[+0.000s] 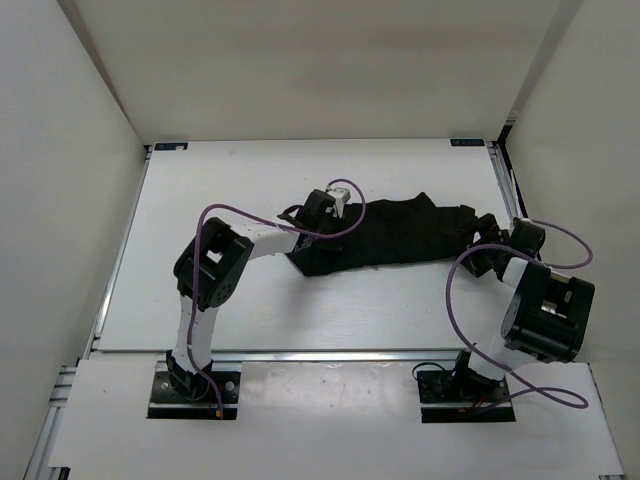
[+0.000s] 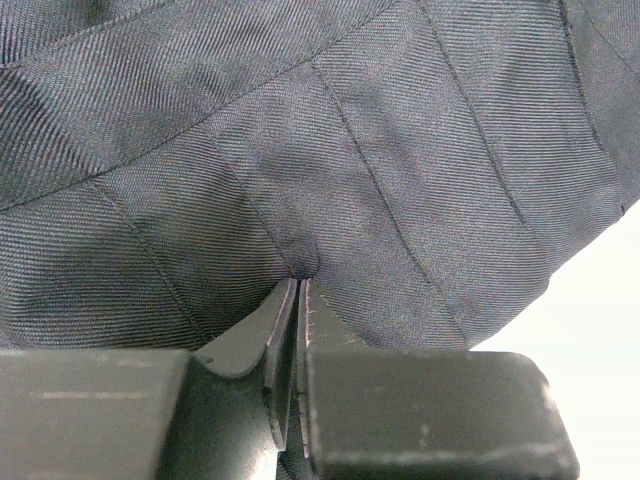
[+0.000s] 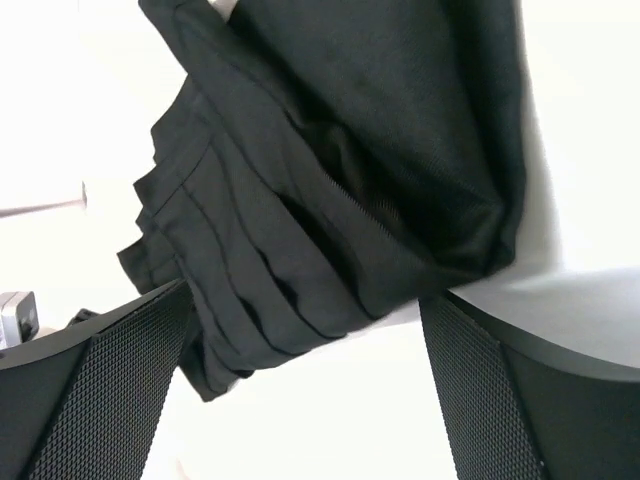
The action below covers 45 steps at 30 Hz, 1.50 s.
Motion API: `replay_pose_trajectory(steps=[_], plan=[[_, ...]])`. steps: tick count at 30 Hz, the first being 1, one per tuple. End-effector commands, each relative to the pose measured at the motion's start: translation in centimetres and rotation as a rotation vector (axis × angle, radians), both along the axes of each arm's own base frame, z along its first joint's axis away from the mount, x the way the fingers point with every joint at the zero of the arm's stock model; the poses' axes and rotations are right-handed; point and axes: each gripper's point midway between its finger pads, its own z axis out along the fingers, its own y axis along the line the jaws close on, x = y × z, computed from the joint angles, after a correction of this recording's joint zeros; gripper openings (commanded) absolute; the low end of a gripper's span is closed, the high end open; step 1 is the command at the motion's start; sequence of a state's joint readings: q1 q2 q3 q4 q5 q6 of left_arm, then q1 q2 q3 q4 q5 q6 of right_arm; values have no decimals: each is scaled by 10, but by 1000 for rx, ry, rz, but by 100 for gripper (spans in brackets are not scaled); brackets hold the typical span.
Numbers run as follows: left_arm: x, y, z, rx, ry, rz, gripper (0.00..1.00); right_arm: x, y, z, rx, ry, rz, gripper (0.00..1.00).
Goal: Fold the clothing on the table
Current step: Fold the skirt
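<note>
Top external view: clothing [image 1: 390, 235] lies as a long bunched strip across the middle of the bench [image 1: 250, 160], a little right of centre, with one arm at each end. Left fingers [image 2: 290, 310] are closed on a small pinch of fabric; the cloth puckers where the tips meet. Right fingers [image 3: 95, 390] stand wide apart either side of the pleated end, gripping nothing; white bench shows between them and the cloth. Handling, judged: light, soft and limp, with no stiffness to hold a shape, so any lifted part will sag and drag the rest along. The twill weave looks matte and slightly grippy, so slipping out of a firm pinch seems unlikely. It is not fragile. The stacked pleats will probably fan apart if only the top layer is caught. Best hold, judged: at an outer edge or corner, catching all layers of the pleat stack at the right end, opposite the left pinch, so that the strip can be drawn flat between two points. Appearance: black, fine diagonal weave, thin stitched lines along the pleats, layered fan of folds at the right end, rumpled and uneven outline.
</note>
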<state>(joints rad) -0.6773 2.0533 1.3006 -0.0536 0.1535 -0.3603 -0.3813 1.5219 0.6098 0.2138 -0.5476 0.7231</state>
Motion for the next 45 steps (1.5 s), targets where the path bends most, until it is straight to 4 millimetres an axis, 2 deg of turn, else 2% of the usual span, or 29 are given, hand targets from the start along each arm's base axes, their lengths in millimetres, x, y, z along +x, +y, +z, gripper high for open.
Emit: replay_pose_trajectory(steps=[1, 2, 9, 10, 16, 17, 18, 19, 20, 21, 22, 25, 26, 28, 30, 31, 32, 33, 34, 35, 36, 38, 39, 41, 42, 45], plan=[[0, -4, 19, -20, -15, -10, 8, -12, -13, -15, -22, 64, -74, 99], [1, -7, 23, -26, -22, -14, 9, -12, -12, -17, -11, 74, -74, 100], [2, -11, 20, -29, -5, -25, 7, 4, -1, -28, 69, 156, -57, 99], [0, -11, 16, -19, -2, -36, 7, 11, -3, -24, 69, 144, -63, 99], [-1, -17, 16, -21, 9, -53, 6, 36, 10, -29, 104, 146, -35, 100], [-3, -17, 11, -15, 16, -64, 6, 37, 8, -32, 111, 151, -39, 93], [0, -16, 10, -13, 16, -61, 5, 43, 12, -30, 138, 135, -19, 77], [-1, -18, 8, -5, 18, -61, 5, 46, 14, -27, 159, 124, -7, 69], [0, -20, 10, -12, 15, -64, 4, 50, 15, -24, 167, 104, 7, 44], [-1, -22, 8, -12, 17, -73, 5, 51, 16, -27, 174, 106, 21, 13], [-1, -21, 7, -9, 21, -69, 5, 55, 16, -24, 178, 90, 39, 0], [3, -18, 6, -16, 24, -64, 4, 59, 14, -16, 151, 26, 84, 0], [1, -16, 1, -3, 33, -64, 4, 57, 11, -13, 124, 0, 86, 0], [3, -15, 3, -2, 26, -61, 4, 60, 7, 4, 48, -95, 120, 0], [3, -13, 5, -9, 28, -56, 4, 60, 6, 30, -98, -214, 179, 0], [5, -13, 7, -14, 27, -44, 4, 63, 7, 37, -190, -265, 225, 0], [2, -13, 7, -14, 29, -47, 4, 63, 18, 56, -240, -329, 270, 0], [5, -12, 9, -16, 24, -38, 4, 63, 21, 75, -317, -396, 306, 0], [4, -11, 10, -17, 23, -37, 4, 62, 31, 80, -370, -427, 354, 0], [3, -6, 5, -10, 32, -29, 4, 60, 47, 102, -400, -494, 400, 0], [2, -10, 8, -15, 25, -26, 3, 57, 55, 118, -439, -543, 441, 0], [2, -8, 9, -28, 28, -20, 3, 48, 96, 139, -481, -627, 573, 1], [1, -7, 6, -32, 38, -16, 2, 45, 106, 147, -527, -652, 616, 0], [-1, -7, 7, -42, 43, -13, 3, 30, 151, 155, -585, -721, 751, 0], [-1, -7, 5, -47, 48, -9, 2, 25, 158, 152, -613, -723, 783, 0], [-3, -6, 6, -74, 45, -1, 2, -2, 211, 136, -696, -791, 995, 0]])
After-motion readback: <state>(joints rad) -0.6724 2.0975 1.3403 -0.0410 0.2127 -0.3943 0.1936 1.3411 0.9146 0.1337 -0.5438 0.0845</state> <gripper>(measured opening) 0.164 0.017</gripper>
